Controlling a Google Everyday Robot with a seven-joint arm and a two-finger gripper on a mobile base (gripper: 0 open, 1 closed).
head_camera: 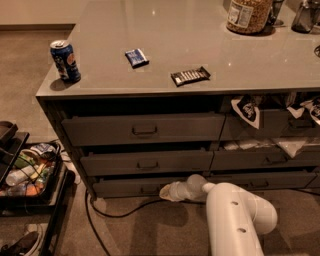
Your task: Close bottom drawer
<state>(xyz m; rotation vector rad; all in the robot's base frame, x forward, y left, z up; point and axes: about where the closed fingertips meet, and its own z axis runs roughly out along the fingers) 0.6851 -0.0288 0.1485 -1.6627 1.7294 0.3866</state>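
Note:
The bottom drawer (127, 186) is the lowest dark-grey front in the left stack, slim and wide, with a small handle (150, 189) near its middle. It stands only slightly out from the cabinet. My gripper (165, 192) is low by the floor, right at the drawer front, just right of the handle. The white arm (235, 215) reaches in from the lower right.
Two taller grey drawers (145, 130) sit above, slightly ajar. Right-hand drawers (260, 117) have cloth and paper poking out. On top are a soda can (65, 61), a blue packet (136, 57), a candy bar (190, 76) and a jar (247, 15). A cluttered black cart (25, 175) and a cable (115, 212) lie at left.

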